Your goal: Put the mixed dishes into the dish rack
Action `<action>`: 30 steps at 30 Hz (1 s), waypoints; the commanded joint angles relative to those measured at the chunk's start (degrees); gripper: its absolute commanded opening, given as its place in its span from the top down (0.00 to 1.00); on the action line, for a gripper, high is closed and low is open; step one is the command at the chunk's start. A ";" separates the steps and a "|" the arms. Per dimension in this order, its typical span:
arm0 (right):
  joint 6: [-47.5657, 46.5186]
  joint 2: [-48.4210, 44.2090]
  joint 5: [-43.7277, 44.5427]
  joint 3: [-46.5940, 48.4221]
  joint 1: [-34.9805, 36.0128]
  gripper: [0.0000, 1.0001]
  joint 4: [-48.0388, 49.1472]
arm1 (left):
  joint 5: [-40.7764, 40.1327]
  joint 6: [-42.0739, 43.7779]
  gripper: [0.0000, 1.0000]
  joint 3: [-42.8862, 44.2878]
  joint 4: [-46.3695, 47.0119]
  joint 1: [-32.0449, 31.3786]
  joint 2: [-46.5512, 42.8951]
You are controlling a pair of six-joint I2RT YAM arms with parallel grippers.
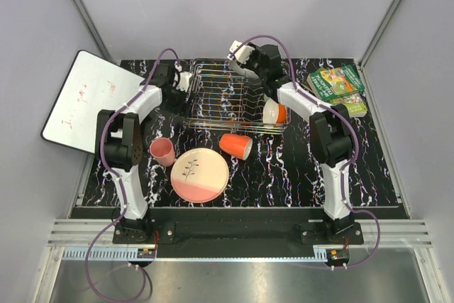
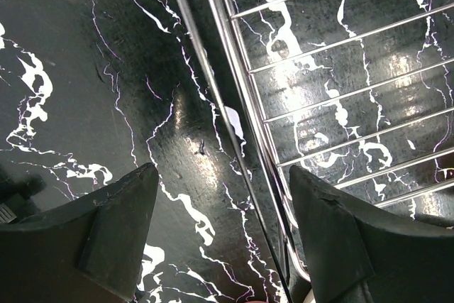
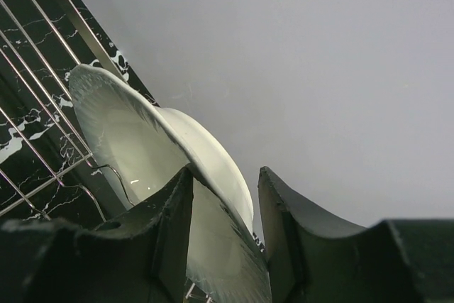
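The dish rack [image 1: 234,97] stands at the back middle of the table. My right gripper [image 1: 240,58] is over its far right corner, and its fingers straddle the rim of the pale green bowl [image 3: 135,140]. The bowl stands tilted in the rack, and a gap shows at the right fingertip. My left gripper [image 1: 186,81] is open and empty, low over the rack's left rail [image 2: 234,125]. An orange-and-white bowl [image 1: 274,113] sits in the rack's front right. The orange mug [image 1: 235,145] lies on its side, with the pink cup [image 1: 162,151] and pink plate [image 1: 200,174] in front. The white plate is out of view.
A whiteboard [image 1: 89,101] lies at the left, overhanging the table's edge. Green-covered books [image 1: 339,84] are stacked at the back right. Grey walls close in the back and both sides.
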 commanded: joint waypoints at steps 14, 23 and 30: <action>13.85 5.08 5.82 17.98 -1.09 0.57 -2.42 | -0.57 3.53 0.27 -3.24 0.38 0.49 -2.66; 15.17 7.18 6.79 21.05 -1.00 0.53 -1.89 | -3.38 13.11 0.50 -10.44 2.05 -0.74 -5.12; 16.40 8.76 7.22 23.96 -1.18 0.52 -1.71 | -6.02 17.60 0.51 -13.97 4.33 -1.26 -7.23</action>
